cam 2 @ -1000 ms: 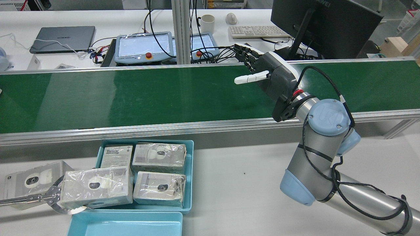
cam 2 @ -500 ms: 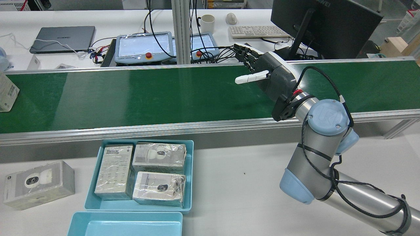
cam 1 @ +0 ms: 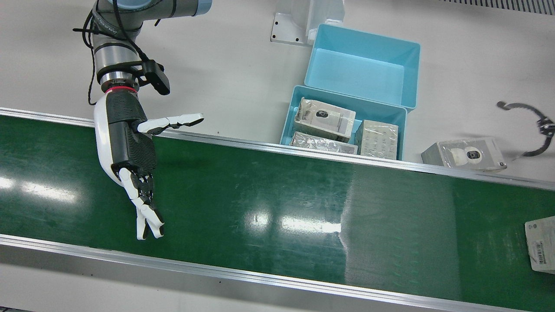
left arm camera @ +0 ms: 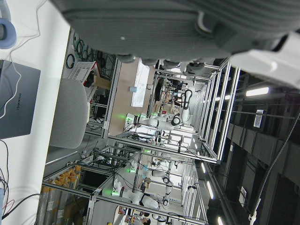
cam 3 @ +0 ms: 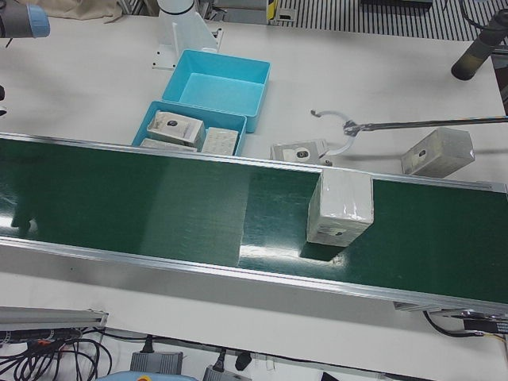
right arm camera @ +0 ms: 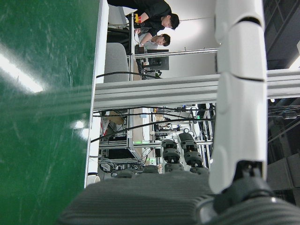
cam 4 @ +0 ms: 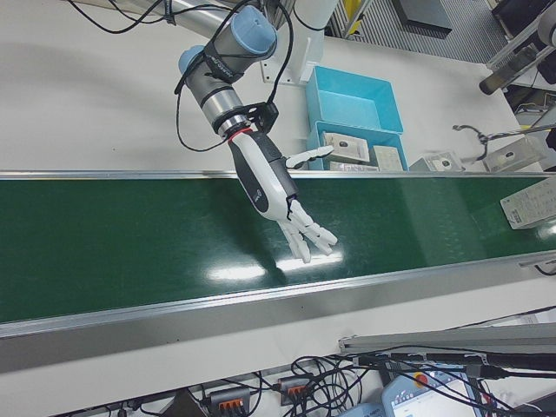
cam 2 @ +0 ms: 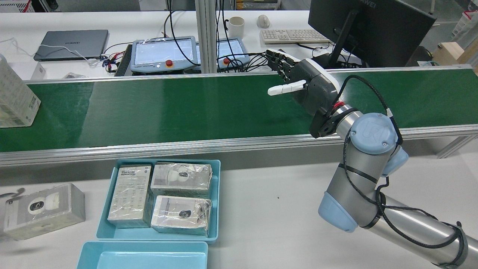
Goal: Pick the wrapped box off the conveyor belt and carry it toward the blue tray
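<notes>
Broadly, the green conveyor belt (cam 2: pixel 186 108) runs the full width of the station, and the blue tray (cam 2: pixel 214 194) sits on the white table just beside its near rail, already holding three wrapped boxes. The right hand (cam 1: pixel 130 151) hangs over the belt released, fingers spread, holding nothing. The left hand shows as a grey underside (left arm camera: pixel 178 28) in its own camera, and it is open. The wrapped box (cam 3: pixel 340 208) stands upright at the far end of the belt, well apart from the right hand. It looks light and rigid, probably cardboard, but the clear film should be slippery; gripping across its two broad faces seems safest
</notes>
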Motion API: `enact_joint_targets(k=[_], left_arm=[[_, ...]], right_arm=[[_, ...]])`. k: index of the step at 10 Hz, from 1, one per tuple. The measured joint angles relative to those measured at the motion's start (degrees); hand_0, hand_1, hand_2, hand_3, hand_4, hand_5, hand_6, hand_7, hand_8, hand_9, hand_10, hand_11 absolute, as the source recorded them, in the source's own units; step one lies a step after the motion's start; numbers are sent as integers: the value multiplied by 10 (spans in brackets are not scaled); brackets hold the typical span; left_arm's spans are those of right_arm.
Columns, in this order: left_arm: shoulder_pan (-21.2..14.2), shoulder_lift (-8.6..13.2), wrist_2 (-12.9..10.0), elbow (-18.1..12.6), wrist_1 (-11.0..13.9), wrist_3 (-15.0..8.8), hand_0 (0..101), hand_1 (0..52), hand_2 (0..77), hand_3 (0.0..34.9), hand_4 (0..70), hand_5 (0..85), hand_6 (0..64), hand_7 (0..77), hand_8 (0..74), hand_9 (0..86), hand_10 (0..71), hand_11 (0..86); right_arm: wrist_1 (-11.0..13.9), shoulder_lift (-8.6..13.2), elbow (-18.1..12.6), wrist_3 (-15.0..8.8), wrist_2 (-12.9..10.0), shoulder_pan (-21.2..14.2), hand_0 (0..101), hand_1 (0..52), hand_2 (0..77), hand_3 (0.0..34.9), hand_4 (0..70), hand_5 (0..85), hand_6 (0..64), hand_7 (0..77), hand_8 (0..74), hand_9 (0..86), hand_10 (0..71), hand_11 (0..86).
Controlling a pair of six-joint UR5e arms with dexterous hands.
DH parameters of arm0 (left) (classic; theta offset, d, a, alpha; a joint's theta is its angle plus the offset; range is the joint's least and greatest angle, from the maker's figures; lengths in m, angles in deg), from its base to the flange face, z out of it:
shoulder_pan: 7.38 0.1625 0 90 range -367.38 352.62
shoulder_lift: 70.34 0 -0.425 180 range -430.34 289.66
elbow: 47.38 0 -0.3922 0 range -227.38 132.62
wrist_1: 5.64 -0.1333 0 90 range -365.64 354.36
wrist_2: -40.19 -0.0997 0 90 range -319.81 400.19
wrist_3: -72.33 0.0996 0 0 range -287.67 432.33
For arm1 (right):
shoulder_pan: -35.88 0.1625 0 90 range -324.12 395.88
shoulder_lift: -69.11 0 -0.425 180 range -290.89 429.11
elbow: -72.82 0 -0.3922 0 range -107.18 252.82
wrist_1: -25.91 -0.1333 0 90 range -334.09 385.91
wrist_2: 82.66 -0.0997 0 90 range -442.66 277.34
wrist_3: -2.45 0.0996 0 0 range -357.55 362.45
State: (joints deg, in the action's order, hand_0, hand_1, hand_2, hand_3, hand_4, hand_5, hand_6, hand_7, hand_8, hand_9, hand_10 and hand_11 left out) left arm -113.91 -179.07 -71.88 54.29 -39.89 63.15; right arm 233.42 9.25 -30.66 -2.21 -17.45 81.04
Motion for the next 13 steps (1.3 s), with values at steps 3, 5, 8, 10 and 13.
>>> enact_joint_targets(k=[3,5,8,10,13], left_arm=[[0,0,0,0,0,0,0,0,11,0,0,11,5,5,5,0,5,5],[0,0,0,0,0,0,0,0,11,0,0,11,5,5,5,0,5,5],[0,0,0,0,0,0,0,0,5,0,0,11,5,5,5,5,5,5],[0,0,0,0,0,0,0,0,11,0,0,11,5,5,5,5,5,5],[0,0,0,0,0,0,0,0,5,0,0,11,5,5,5,0,0,5]], right_arm=[[-4,0,0,1,0,1,486,158,98,0,60,120,16,16,0,22,0,5],[-5,0,-1,1,0,1,485,169,98,0,60,120,16,16,0,22,0,5],[-5,0,-1,0,0,0,486,175,98,0,76,131,16,16,0,27,0,5],[-5,-1,0,-1,0,0,487,175,98,0,76,131,16,16,0,22,0,5],[-7,-1,2,-2,0,0,470,87,16,0,60,120,16,16,0,22,0,5]])
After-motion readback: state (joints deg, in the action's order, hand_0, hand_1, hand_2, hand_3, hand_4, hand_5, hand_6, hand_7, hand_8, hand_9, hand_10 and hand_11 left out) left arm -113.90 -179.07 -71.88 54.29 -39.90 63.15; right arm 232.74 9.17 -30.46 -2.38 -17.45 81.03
